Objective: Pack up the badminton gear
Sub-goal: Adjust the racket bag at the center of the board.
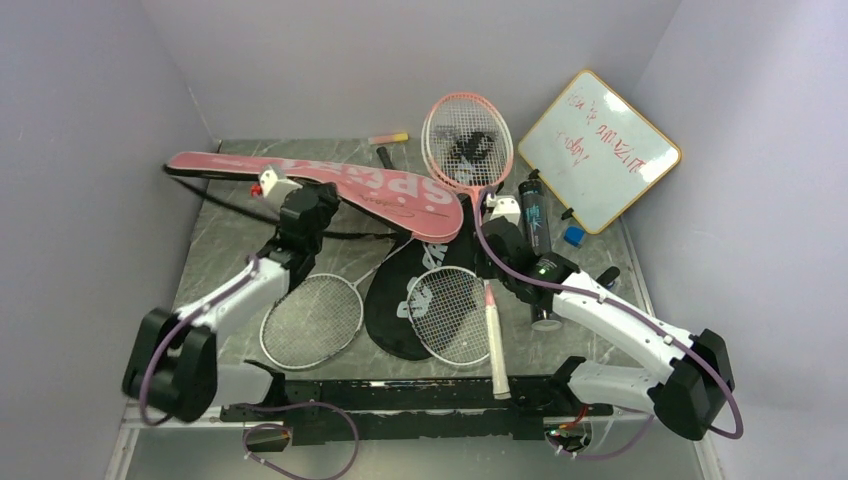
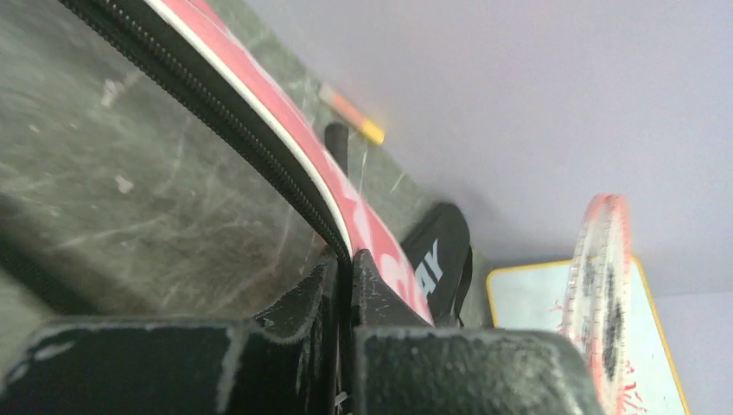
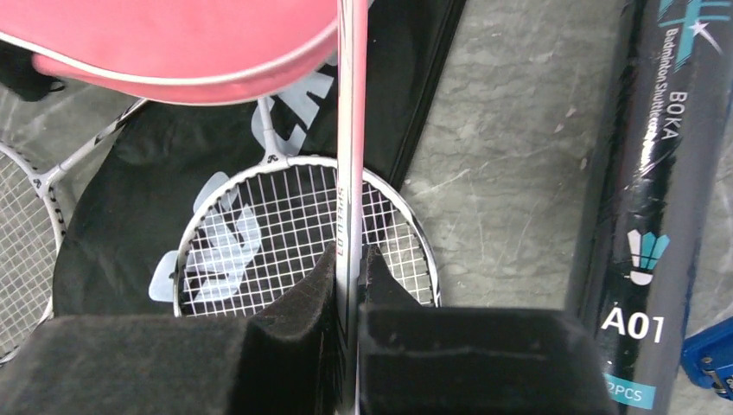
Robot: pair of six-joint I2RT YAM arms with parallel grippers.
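Took the black racket cover in the middle of the table as the reference. Read only "AY" of its white lettering from the left wrist view; could not see the rest. Found one white-framed racket lying on top of it, head toward its near end, and a second white-framed racket flat on the table just left of it.

Saw the pink cover stretched across its far end, with white "SPE…" letters upside down and partly behind the left arm. Found the left gripper pinched tight on the zip edge of that pink cover, jaws together with the fabric between, the edge lifted off the table.

Found the right gripper clamped on the thin shaft of the pink-framed racket, its head raised beyond the black cover's far right corner and its white handle slanting down past the cover's right edge. Could not make out the small print on the shaft.

Spotted the dark tube lying on the table just right of the black cover — read "BOKA", "A01" and part of "Badminton Shuttle…" on it. Noted a whiteboard leaning farther right, its red scrawl unreadable, and a pink-yellow marker on the table beyond the cover's far end.
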